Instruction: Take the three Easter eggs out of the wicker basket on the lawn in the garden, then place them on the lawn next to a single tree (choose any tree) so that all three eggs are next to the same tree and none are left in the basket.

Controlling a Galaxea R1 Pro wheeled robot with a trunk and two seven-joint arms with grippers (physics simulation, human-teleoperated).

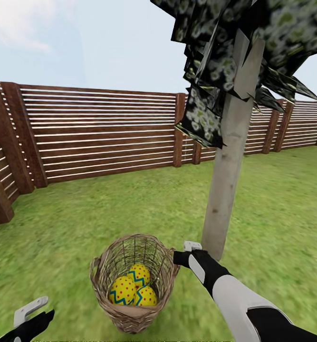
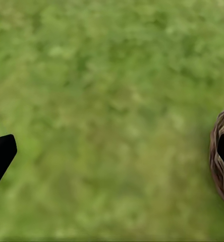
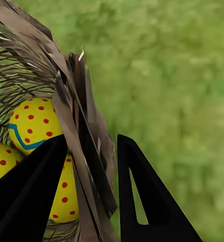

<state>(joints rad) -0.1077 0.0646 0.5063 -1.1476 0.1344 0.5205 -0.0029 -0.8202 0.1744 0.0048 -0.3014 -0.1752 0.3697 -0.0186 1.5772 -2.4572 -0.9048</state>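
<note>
We stand on the wide green grass lawn point(image 1: 106, 209) of the garden, closed in by a brown horizontal-slat wooden fence point(image 1: 101, 133). Just ahead on our right rises the tree with a straight pale grey-beige trunk point(image 1: 227, 171) and dark blocky foliage speckled whitish-green. Near its foot, a little to its left, sits the round tan-brown open-weave wicker basket point(image 1: 129, 316), upright on the grass. Inside it lie the three bright yellow Easter eggs with red dots and blue zigzag bands point(image 1: 134, 285), bunched together and touching at the bottom.

Our right gripper point(image 3: 89, 166) is at the basket's rim on the side nearest the trunk. In the right wrist view its two black fingers point(image 3: 142, 201) straddle the wicker wall, one inside by the eggs and one outside, clenched on the rim.

Our left gripper point(image 1: 32, 308) hovers low over bare grass, apart from the basket; its fingers are spread wide with nothing between them.
</note>
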